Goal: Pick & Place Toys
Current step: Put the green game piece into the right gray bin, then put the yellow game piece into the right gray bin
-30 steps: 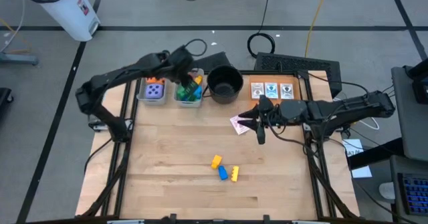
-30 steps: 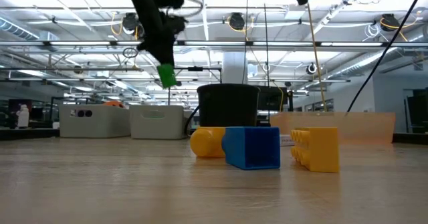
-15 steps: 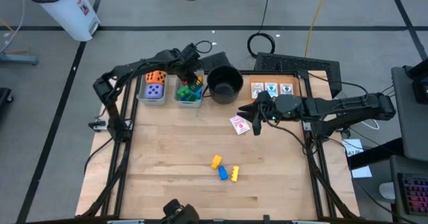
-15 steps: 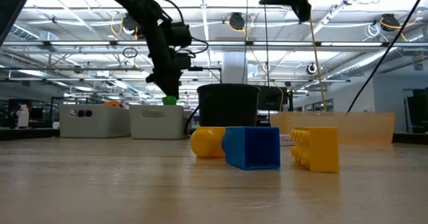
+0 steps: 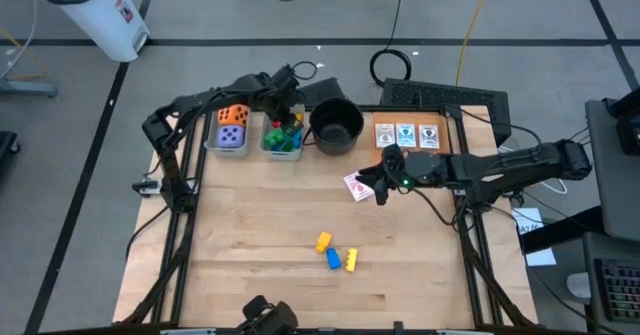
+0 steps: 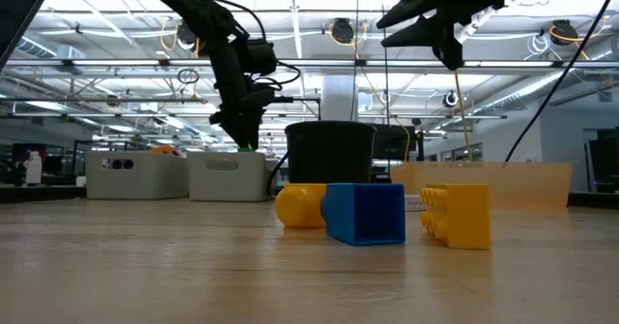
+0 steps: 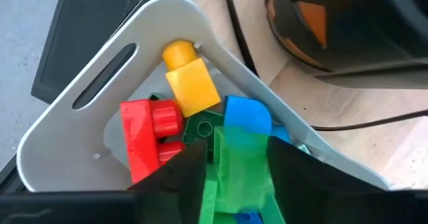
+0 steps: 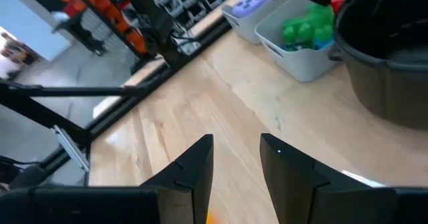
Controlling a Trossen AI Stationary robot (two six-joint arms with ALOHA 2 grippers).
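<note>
The left gripper point(image 7: 237, 174) is held low in the grey bin point(image 7: 80, 127), its fingers parted around a green block point(image 7: 241, 160) resting on the pile of blocks directly beneath. If the arm is raised before the fingers are fully clear, the green block could be dragged out again. The right gripper point(image 5: 380, 188) is kept far aside with fingers narrowly apart and empty, just beside a picture card point(image 5: 356, 186).

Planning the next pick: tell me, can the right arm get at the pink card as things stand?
Probably yes: the right gripper hovers right beside the pink card, which lies alone on the table with nothing over it.
</note>
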